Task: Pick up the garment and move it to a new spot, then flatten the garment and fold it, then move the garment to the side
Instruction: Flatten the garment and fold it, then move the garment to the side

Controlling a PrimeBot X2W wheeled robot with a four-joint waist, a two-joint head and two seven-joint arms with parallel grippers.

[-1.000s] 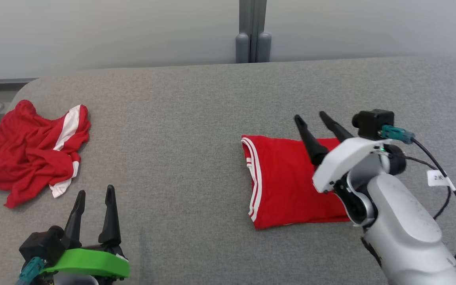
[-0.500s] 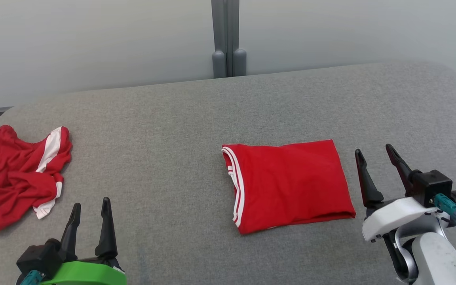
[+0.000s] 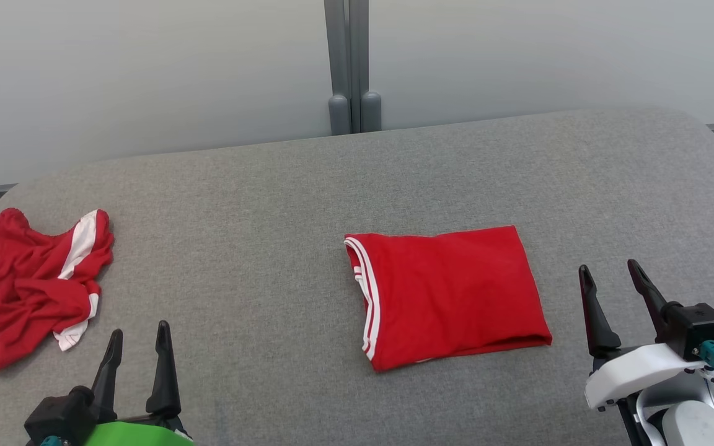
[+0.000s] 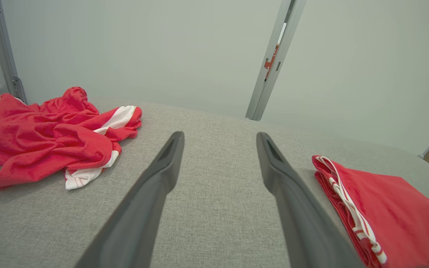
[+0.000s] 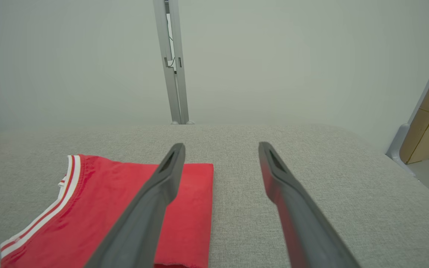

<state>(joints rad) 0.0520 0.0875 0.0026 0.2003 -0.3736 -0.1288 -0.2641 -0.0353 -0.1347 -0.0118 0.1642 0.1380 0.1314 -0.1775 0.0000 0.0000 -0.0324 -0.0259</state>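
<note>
A red garment (image 3: 450, 297) with white stripes along its left edge lies folded into a flat rectangle on the grey padded table (image 3: 239, 217), right of centre. It also shows in the left wrist view (image 4: 393, 208) and the right wrist view (image 5: 99, 208). My right gripper (image 3: 608, 266) stands open at the lower right, just off the garment's right edge and apart from it, fingers empty (image 5: 221, 145). My left gripper (image 3: 138, 330) is open at the lower left over bare table (image 4: 220, 134), holding nothing.
A second red and white garment (image 3: 28, 291) lies crumpled near the table's left edge (image 4: 47, 141). A grey post (image 3: 351, 68) rises behind the table against a pale wall. A cardboard box (image 5: 428, 126) stands off the table's right end.
My right gripper has drawn back from over the folded garment to the lower right, off the cloth. The head camera has shifted. The left gripper has stayed low at the left.
</note>
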